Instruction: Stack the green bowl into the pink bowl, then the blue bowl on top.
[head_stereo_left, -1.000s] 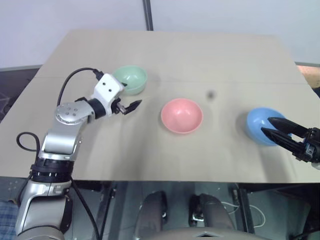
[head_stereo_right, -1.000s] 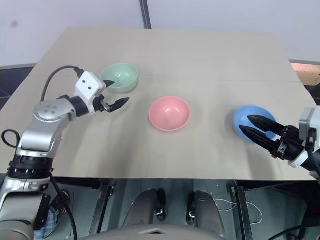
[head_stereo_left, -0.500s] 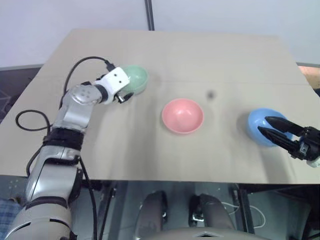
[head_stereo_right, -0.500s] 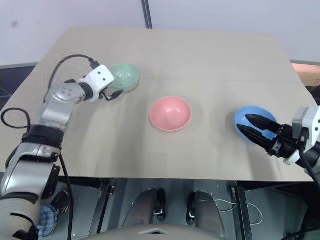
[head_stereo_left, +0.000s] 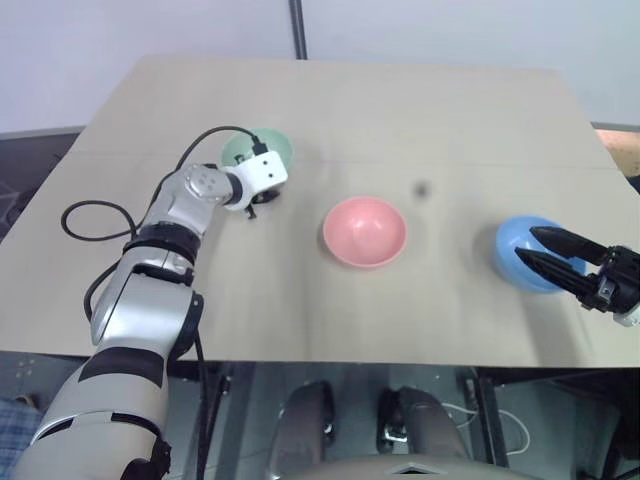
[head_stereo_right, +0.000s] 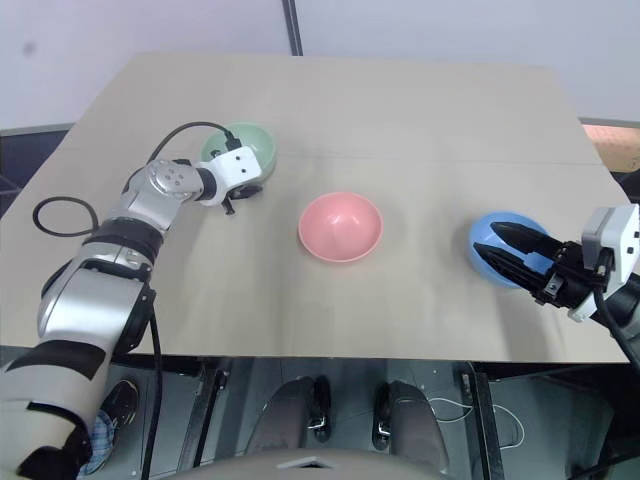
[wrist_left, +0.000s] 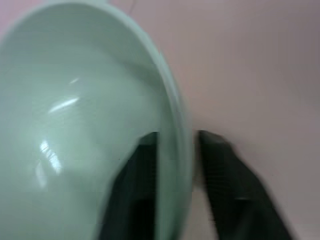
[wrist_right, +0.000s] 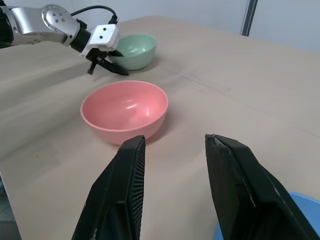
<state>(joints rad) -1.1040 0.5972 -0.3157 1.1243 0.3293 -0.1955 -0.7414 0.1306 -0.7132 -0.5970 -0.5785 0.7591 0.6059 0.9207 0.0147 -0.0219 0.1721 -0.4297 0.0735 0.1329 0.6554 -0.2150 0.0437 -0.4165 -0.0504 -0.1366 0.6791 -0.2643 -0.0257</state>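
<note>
Reaching to the right since before, left claw (wrist_left: 175, 150) now clamped on green bowl (wrist_left: 75, 125) rim, right claw (wrist_right: 172, 145) parted.

A bare test room or lab: one plain tan bench (head_stereo_left: 420, 110) set against blank pale walls (head_stereo_left: 140, 40), a dark post (head_stereo_left: 296, 28) behind it

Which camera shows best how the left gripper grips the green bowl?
The left wrist view: the left gripper has one finger inside and one outside the green bowl rim. In the head views, its wrist covers that spot.
</note>
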